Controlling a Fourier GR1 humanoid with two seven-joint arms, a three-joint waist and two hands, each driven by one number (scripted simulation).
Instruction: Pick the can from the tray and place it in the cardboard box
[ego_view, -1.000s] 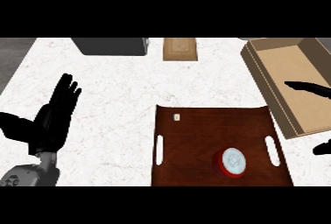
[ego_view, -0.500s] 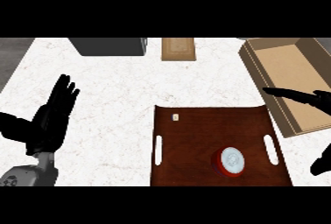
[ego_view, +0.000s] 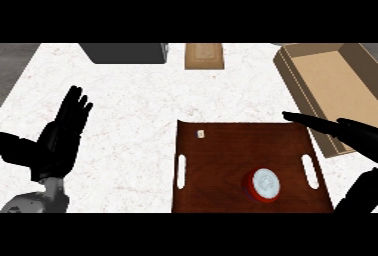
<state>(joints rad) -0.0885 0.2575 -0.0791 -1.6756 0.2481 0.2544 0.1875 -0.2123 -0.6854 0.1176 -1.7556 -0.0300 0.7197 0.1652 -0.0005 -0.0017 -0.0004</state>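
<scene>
The right hand (ego_view: 347, 131), fingers straight and together, has moved in from the cardboard box (ego_view: 322, 82) over the tray's (ego_view: 221, 160) right edge toward the upright red can (ego_view: 263, 184), likely preparing a grasp, while the left hand (ego_view: 59, 137) rests open.

One can (ego_view: 264, 184), one tray (ego_view: 221, 165), one cardboard box (ego_view: 325, 75), one dark block, one tan block.

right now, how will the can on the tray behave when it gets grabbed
The can stands upright on the tray, so it probably stays put unless knocked over; then its round body could roll. It looks rigid and small, likely light, and its smooth sides may slip.
</scene>
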